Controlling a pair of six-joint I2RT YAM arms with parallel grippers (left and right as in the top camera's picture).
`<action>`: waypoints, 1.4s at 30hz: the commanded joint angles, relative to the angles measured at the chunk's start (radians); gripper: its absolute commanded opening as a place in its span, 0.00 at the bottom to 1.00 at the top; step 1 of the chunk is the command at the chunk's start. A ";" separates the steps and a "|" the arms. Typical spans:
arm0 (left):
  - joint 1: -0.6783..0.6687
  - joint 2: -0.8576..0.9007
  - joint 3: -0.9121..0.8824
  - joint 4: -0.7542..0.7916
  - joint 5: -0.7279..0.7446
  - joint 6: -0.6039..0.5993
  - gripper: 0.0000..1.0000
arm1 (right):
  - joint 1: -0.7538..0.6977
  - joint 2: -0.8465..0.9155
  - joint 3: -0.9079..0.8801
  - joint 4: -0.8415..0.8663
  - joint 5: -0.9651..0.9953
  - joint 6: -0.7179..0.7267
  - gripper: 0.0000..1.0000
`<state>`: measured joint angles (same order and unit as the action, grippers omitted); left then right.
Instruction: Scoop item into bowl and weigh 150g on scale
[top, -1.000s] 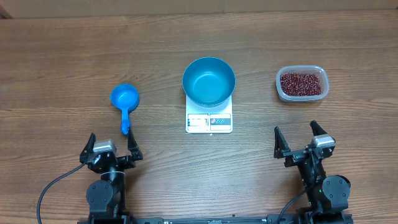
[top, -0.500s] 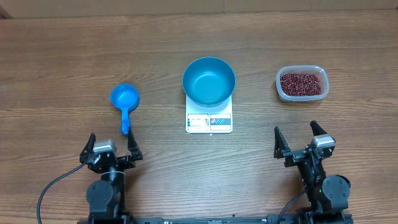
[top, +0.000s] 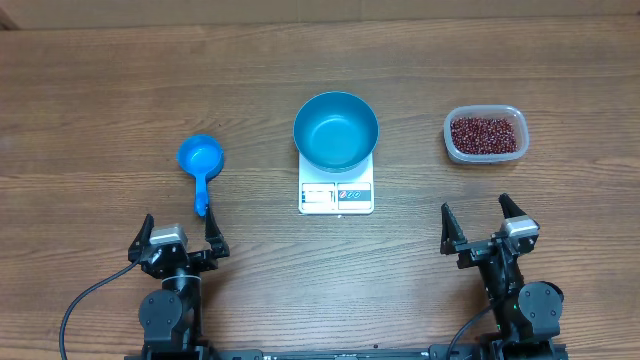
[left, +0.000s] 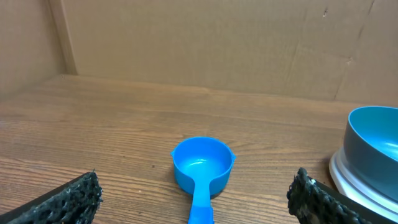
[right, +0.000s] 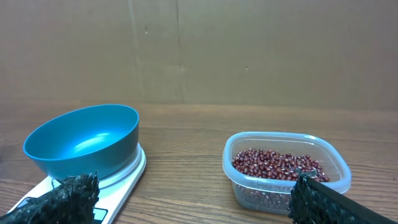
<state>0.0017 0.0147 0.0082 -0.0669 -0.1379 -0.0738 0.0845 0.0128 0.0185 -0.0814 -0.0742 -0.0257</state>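
The scale (top: 336, 196) was a flat white square of smooth plastic, with a grey display and label panel along the edge nearest the arms. The bowl (top: 336, 131) sat on top of the scale: round, deep, bright blue and glossy, about as wide as the platform and covering all but the panel strip. Its inside looked bare.

To the right of the scale, well apart from it, lay a clear plastic tub (top: 449, 140) with rounded corners and a raised rim. It held the beans (top: 485, 134), small, oval and dark red-brown, in a loose granular layer. To the left of the scale, about as far away, a small blue plastic scoop (top: 200, 157) rested upright on its round cup, its short handle pointing toward the arms. Everything stood on a table (top: 100, 90) of brown wood grain, and past the scale rose a plain cardboard wall (left: 217, 43).

The left gripper (top: 179, 222) hung nearer the arms than the scale, just short of the scoop's handle, its jaws spread wide around nothing. The right gripper (top: 475, 207) sat on the scale's other side, short of the tub, equally wide and touching nothing. Both had black fingers (left: 68, 199) with a rough, knobbly surface.
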 joint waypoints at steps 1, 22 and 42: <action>0.004 -0.010 -0.003 0.000 0.016 0.018 1.00 | -0.007 -0.010 -0.011 0.004 0.006 0.003 1.00; 0.005 -0.009 0.117 -0.018 0.183 -0.002 0.99 | -0.007 -0.010 -0.011 0.004 0.006 0.003 1.00; 0.005 0.930 1.707 -1.297 0.279 0.037 1.00 | -0.007 -0.010 -0.011 0.004 0.006 0.003 1.00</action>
<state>0.0017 0.8055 1.5604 -1.2850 0.0891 -0.0521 0.0799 0.0128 0.0185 -0.0799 -0.0742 -0.0257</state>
